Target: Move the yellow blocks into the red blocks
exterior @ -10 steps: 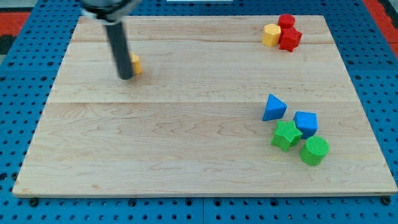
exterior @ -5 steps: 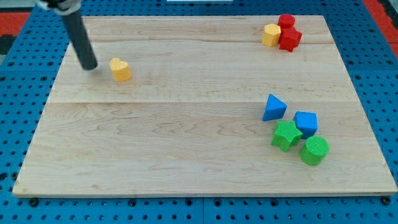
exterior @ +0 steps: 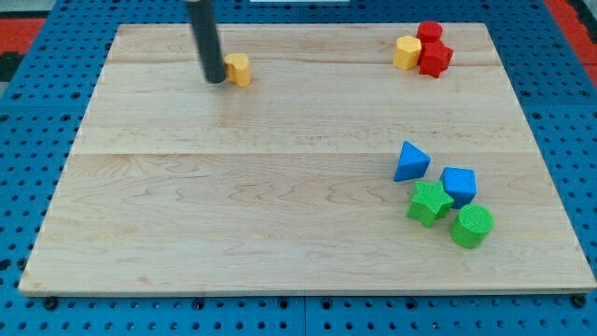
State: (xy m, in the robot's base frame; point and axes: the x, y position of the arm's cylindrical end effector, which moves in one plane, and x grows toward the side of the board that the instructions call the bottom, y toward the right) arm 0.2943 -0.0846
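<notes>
While the dark rod leans in from the view's top, my tip [exterior: 215, 80] sits on the pale wooden board [exterior: 233, 215], pressed right against the left side of a small yellow block [exterior: 240, 69], shape hard to make out, rounded at the edges. No jaws on this arm, just a plain rod end, so nothing opens or closes.

Over at the view's top right, a yellow hexagonal block [exterior: 406, 52] touches a red star-shaped block [exterior: 435, 60], with a red cylinder [exterior: 429, 32] just behind them, close to the board's far edge. Between the two yellow pieces runs a long stretch of bare, grained wood.

Lower right, well apart from all that: a blue triangular block [exterior: 410, 161], a blue cube-like block [exterior: 458, 186], a green star block [exterior: 429, 203] and a ribbed green cylinder [exterior: 472, 226], bunched together. Around the board, blue pegboard [exterior: 37, 112] dotted with holes.
</notes>
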